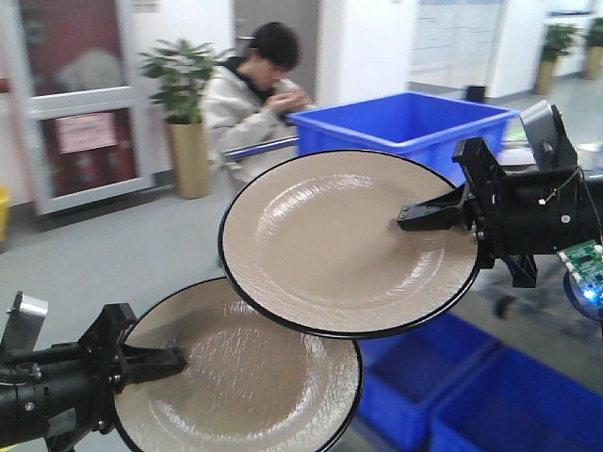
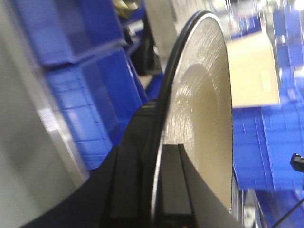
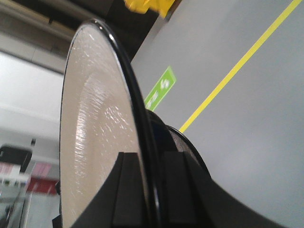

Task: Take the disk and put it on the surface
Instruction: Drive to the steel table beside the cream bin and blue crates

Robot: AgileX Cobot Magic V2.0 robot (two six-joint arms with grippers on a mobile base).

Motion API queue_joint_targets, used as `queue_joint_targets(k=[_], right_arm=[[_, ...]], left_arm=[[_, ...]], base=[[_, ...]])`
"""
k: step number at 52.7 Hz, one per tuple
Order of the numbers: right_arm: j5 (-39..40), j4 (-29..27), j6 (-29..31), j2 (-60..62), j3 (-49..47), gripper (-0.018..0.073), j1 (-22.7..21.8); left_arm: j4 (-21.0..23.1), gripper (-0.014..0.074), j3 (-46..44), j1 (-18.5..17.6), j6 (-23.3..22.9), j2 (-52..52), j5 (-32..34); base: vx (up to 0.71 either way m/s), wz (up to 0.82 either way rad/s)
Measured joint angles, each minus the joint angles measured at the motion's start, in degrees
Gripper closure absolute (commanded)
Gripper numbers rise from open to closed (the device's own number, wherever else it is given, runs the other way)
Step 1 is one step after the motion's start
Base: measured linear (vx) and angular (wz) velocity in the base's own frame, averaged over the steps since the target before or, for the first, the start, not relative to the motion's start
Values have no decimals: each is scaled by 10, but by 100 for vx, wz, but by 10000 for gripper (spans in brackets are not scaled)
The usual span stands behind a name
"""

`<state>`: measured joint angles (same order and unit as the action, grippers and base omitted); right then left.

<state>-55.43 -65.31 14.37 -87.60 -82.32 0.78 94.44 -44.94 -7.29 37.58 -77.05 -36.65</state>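
In the exterior front-facing view, the right claw [image 1: 422,215] is clamped on the right edge of the upper disk [image 1: 339,245], a round, glossy beige plate with a black rim. This disk is held in the air and tilted toward the camera. The left claw [image 1: 165,359] is clamped on the left edge of the lower disk [image 1: 245,391], a matching beige plate with a black rim. The upper disk overlaps the top of the lower disk; contact between them cannot be determined. Behind both stands a large blue plastic bin [image 1: 405,121]. Further back are a person in a light jacket [image 1: 250,99] and a potted green plant [image 1: 184,80]. Blue plastic crates [image 1: 480,395] lie below on the right.

In the left wrist-mounted view, the lower disk appears edge-on, its rim seated between the left claw's black fingers [image 2: 173,190].

In the right wrist-mounted view, the upper disk appears edge-on, its rim gripped between the right claw's black fingers [image 3: 126,190]. A grey floor [image 3: 256,142] with a yellow line [image 3: 237,66] lies behind.
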Motion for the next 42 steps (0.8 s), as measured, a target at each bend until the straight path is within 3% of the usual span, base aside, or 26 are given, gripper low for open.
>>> queue_joint_targets(k=[24, 42], right_arm=[[2, 0, 0, 0, 0, 567, 0], [2, 0, 0, 0, 0, 567, 0]], left_arm=[[1, 595, 0, 0, 0, 0, 0], [1, 595, 0, 0, 0, 0, -2]], base=[[31, -78], [26, -54]])
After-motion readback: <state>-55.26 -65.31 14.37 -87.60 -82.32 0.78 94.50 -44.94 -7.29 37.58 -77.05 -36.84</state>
